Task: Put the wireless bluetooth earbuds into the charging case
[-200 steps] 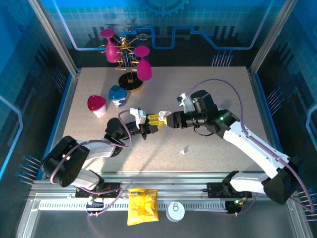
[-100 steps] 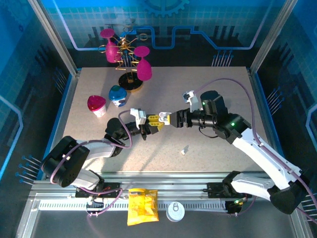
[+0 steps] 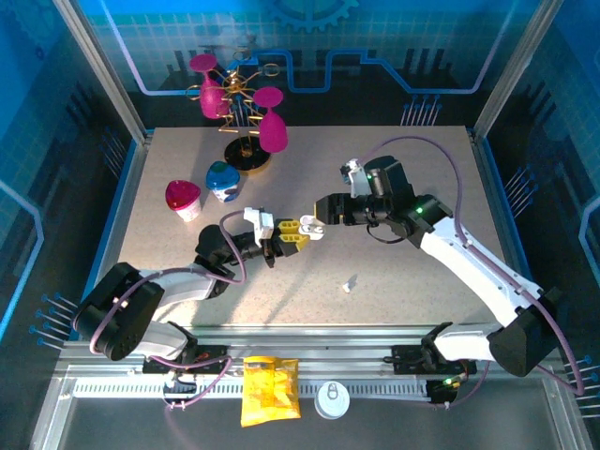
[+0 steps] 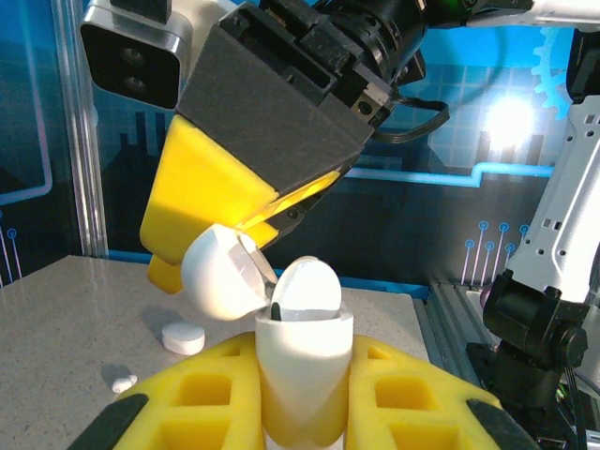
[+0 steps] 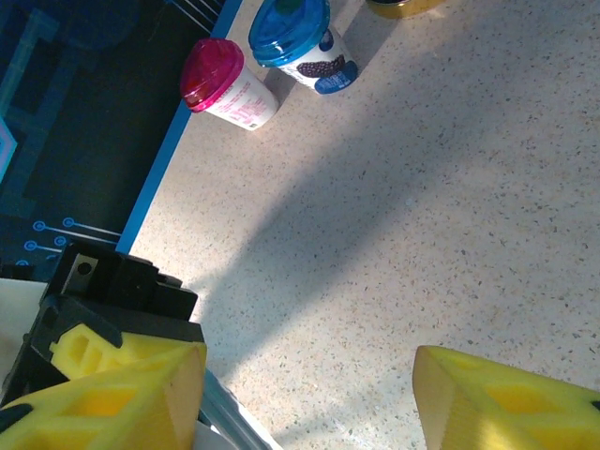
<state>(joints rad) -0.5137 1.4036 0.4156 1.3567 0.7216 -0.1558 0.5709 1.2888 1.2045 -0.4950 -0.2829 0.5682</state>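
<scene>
Roughly at the middle of the table [image 3: 422, 159], the left gripper [image 3: 292, 234] is clenched on the case [image 4: 305, 361], whose white body stands upright between the two yellow fingers [image 4: 403, 394] in the left wrist view. Its lid [image 4: 220, 272] is flipped open and hangs off the rim at 10 o'clock. A rounded white piece, apparently a seated earbud [image 4: 307, 286], stands up out of the opening. The right gripper [image 3: 317, 223] sits just beside the left one at about 2 o'clock in the top view. In the left wrist view its black and yellow body looms close over the case from 12 o'clock; whether it touches the lid I cannot tell. Its jaws are partly open and hold nothing: the right wrist view has bare table between the fingers [image 5: 506, 398]. A loose earbud [image 3: 350, 283] lies on the table at 5 o'clock from the grippers, apart from both. At 10 o'clock from the left gripper a red-lidded cup [image 3: 183, 199] and a blue-lidded cup [image 3: 222, 181] stand side by side, with a stand [image 3: 246, 150] of pink glasses [image 3: 272, 131] beyond at 11 o'clock. A white disc [image 4: 183, 337] lies on the table at 7 o'clock from the lid in the left wrist view. A yellow bag [image 3: 270, 389] lies on the rail at 6 o'clock, off the table.
</scene>
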